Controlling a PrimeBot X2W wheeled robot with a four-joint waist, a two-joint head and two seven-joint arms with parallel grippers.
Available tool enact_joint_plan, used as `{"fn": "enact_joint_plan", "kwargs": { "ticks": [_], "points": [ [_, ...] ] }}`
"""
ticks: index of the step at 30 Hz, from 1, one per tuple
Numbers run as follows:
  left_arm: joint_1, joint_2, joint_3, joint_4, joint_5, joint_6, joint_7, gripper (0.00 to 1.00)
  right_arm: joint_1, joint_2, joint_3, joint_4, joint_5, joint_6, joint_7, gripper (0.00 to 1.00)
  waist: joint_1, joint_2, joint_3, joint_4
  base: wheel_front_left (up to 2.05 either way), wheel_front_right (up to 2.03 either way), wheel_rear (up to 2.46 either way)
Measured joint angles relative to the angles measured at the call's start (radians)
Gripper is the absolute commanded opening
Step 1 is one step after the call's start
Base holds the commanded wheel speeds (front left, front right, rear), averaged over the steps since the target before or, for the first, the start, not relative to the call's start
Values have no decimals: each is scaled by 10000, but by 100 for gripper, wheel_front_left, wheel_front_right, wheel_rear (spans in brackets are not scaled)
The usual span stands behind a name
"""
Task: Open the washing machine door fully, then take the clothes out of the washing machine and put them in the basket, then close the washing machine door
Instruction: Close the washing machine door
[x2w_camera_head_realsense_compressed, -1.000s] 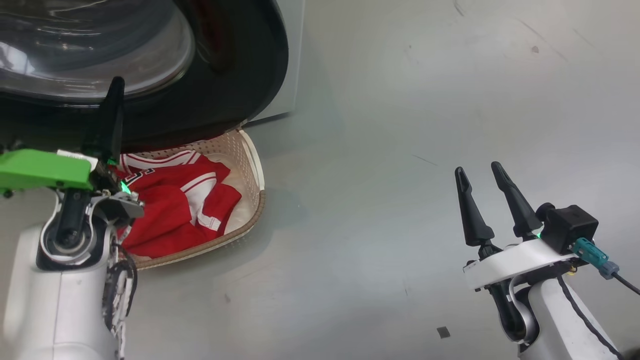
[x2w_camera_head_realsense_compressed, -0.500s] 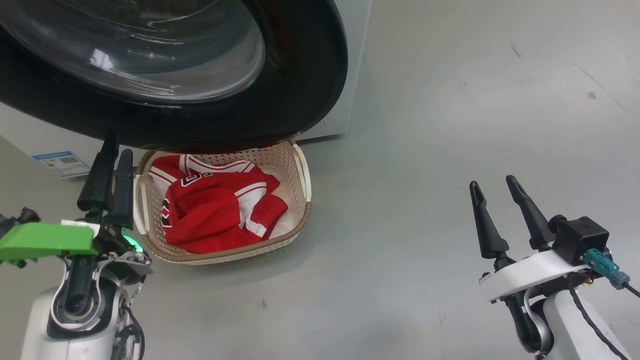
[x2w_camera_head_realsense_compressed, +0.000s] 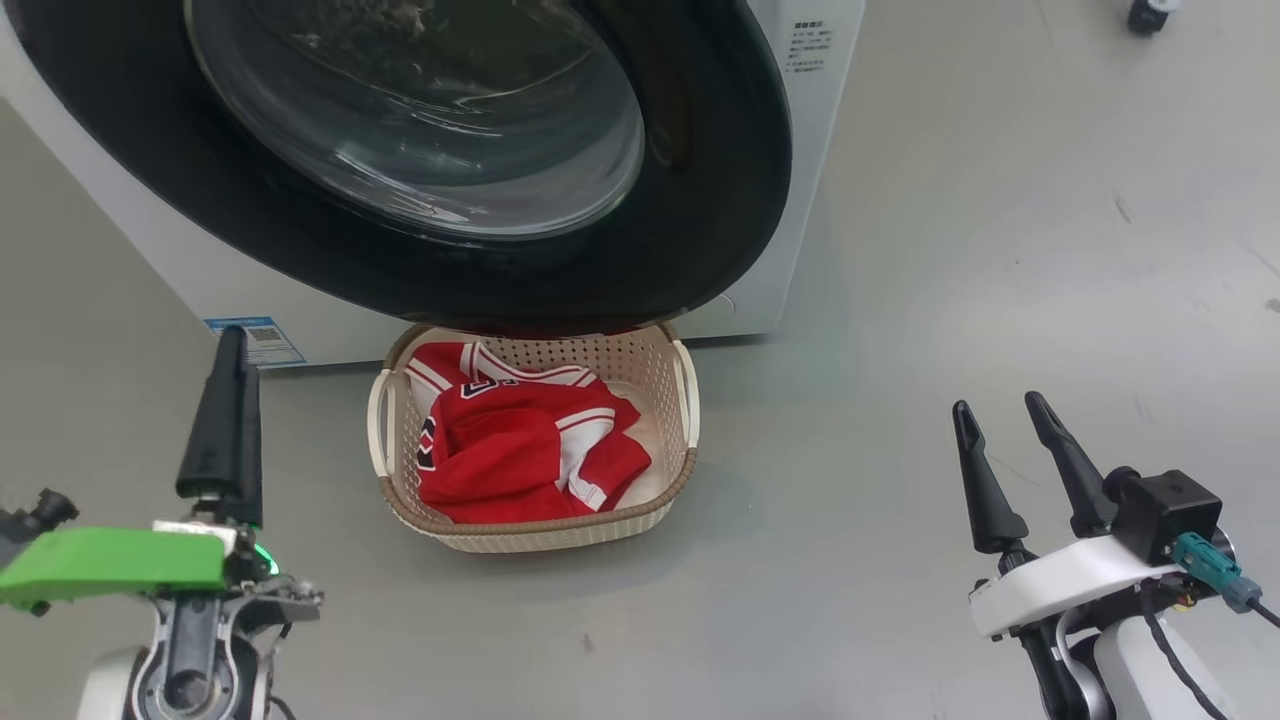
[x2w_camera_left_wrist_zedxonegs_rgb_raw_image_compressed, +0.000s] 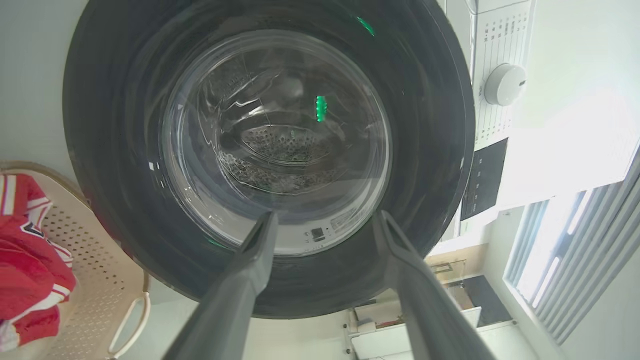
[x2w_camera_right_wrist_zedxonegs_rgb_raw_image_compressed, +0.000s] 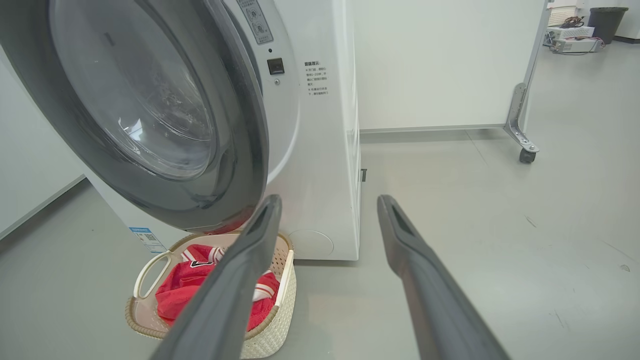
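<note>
The washing machine (x2w_camera_head_realsense_compressed: 820, 150) is a white box, and the glossy black washing machine door (x2w_camera_head_realsense_compressed: 700, 200) stands open, away from its front. The door is not latched. Below the door stands the cream basket (x2w_camera_head_realsense_compressed: 540, 540), holding the red clothes (x2w_camera_head_realsense_compressed: 510, 450). My left gripper (x2w_camera_head_realsense_compressed: 232, 340) hovers left of the basket, seen edge-on. In the left wrist view the left gripper (x2w_camera_left_wrist_zedxonegs_rgb_raw_image_compressed: 325, 215) is open and empty, facing the door (x2w_camera_left_wrist_zedxonegs_rgb_raw_image_compressed: 100, 150). My right gripper (x2w_camera_head_realsense_compressed: 998, 402) stands open and empty over the floor at the right. The right wrist view has the right gripper (x2w_camera_right_wrist_zedxonegs_rgb_raw_image_compressed: 328, 197), basket (x2w_camera_right_wrist_zedxonegs_rgb_raw_image_compressed: 270, 325) and clothes (x2w_camera_right_wrist_zedxonegs_rgb_raw_image_compressed: 185, 285).
A blue label sticker (x2w_camera_head_realsense_compressed: 255, 342) marks the machine's lower left front. A white partition (x2w_camera_right_wrist_zedxonegs_rgb_raw_image_compressed: 440, 65) on a caster (x2w_camera_right_wrist_zedxonegs_rgb_raw_image_compressed: 524, 156) stands behind and right of the machine. Grey floor (x2w_camera_head_realsense_compressed: 850, 400) spreads between the basket and my right arm.
The whole head view has shifted as the camera pulled back and up. My left gripper has come off the door's lower rim and opened. The right gripper holds its pose.
</note>
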Motion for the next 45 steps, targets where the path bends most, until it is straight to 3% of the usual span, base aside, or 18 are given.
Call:
{"fn": "enact_joint_plan", "kwargs": {
  "ticks": [2,6,9,15,18,21,26,32,45],
  "points": [
    [224,67,-194,-27,1003,0,-245,100,102,0,-13,-10,0,-4,0,100,0,0,-118,129,0,0,0],
    [824,936,-593,328,3448,-2,-857,100,216,-17,-31,-27,0,-82,2,100,0,0,-316,358,0,0,0],
    [1035,1216,-765,370,4732,36,-1373,100,250,-19,-4,-48,-15,-84,2,100,0,0,-469,469,0,0,0],
    [1090,1567,-1206,320,6784,600,-2082,100,362,-23,6,-71,-31,-104,17,100,0,0,-701,603,0,0,0],
    [1323,1983,-1745,301,8370,1127,-2412,100,523,-29,13,-73,-44,-171,31,100,0,0,-894,679,0,0,0],
    [1484,2113,-2150,295,9260,1572,-2552,100,628,-36,15,-92,-46,-219,79,100,0,0,-1034,730,0,0,0],
    [1716,2320,-2673,337,10278,2130,-2564,100,779,-46,48,-123,-48,-259,109,100,0,0,-1246,800,0,0,0],
    [2164,2318,-2907,497,11043,2274,-2564,100,1082,-52,81,-142,-56,-345,174,100,0,0,-1522,849,0,0,0],
    [2669,1933,-2882,550,11559,2380,-2545,100,1555,-65,84,-360,-56,-523,339,100,0,0,-1910,848,0,0,0]
  ]
}}
